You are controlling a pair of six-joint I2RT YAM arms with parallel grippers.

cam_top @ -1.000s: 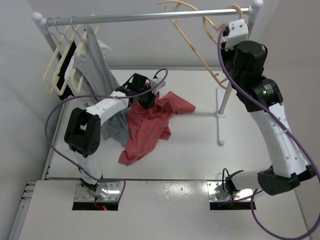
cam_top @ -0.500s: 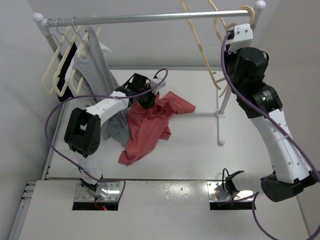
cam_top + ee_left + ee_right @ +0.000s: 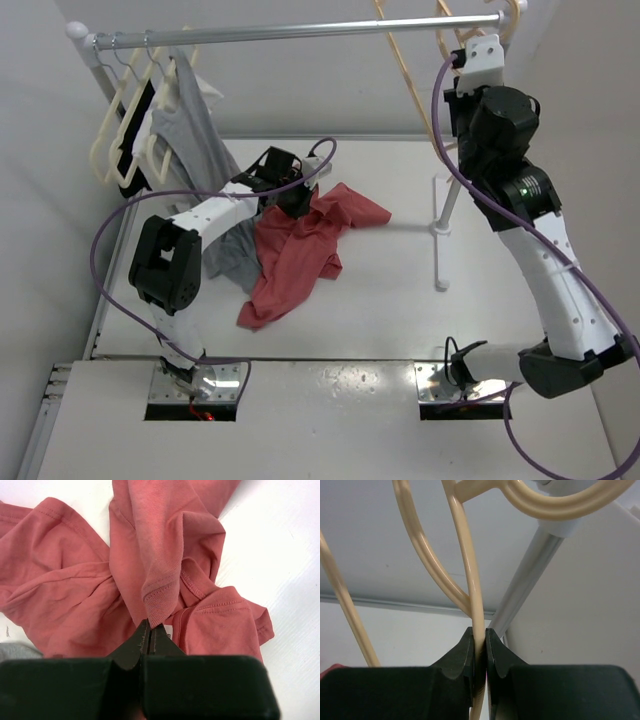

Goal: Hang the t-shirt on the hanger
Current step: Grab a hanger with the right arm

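L gripper (image 3: 150, 630): jaws pressed together, pinching a hem fold of the red tee (image 3: 305, 240). The tee lies crumpled mid-table, one sleeve spread toward the right.

R gripper (image 3: 479, 641): fingers clamped on a thin bar of the hanger (image 3: 470, 580). R arm is raised to the rack's right end. The hanger hangs tilted below the rail (image 3: 300, 31), and its hook is up by the rail end.

Around / in the way:
- Grey tee (image 3: 232, 258) lies on the table partly under the red tee's left edge, and the L arm runs over it.
- Rack post (image 3: 527, 575) sits just behind the hanger, close to the R fingers, with its foot on the table right of the red tee.
- Cream hangers (image 3: 120, 140) are bunched at the rail's left end, carrying a grey top (image 3: 190, 130) and sth black. They're well apart from the held hanger.

Surface: white table (image 3: 400, 290), matte. Arm bases are bolted in cutouts at the near edge. Plain white walls (image 3: 290, 90) stand behind and to both sides. Lighting is even.
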